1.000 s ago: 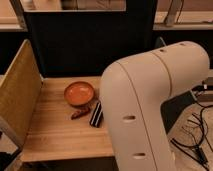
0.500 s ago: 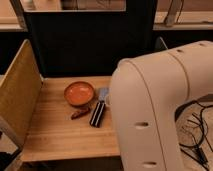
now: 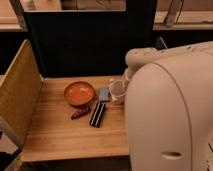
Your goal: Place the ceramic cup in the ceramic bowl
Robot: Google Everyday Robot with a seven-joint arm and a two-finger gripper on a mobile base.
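Since a moment ago my arm point(image 3: 170, 110) has shifted, uncovering the ceramic cup point(image 3: 117, 91) beside the blue block point(image 3: 103, 94), right of the ceramic bowl point(image 3: 79, 93). My gripper point(image 3: 125, 79) sits just above the cup; I cannot tell its state.

Counter point(image 3: 60, 135): light wood.
Blue block point(image 3: 103, 93): small, flat, mid-counter.
Black bar point(image 3: 97, 114): just in front of the block.
Red-brown item point(image 3: 80, 114): beside the bar's left; kind unclear.
Panel point(image 3: 17, 95): tan, upright, left edge.
Gripper point(image 3: 123, 86): right of the block.
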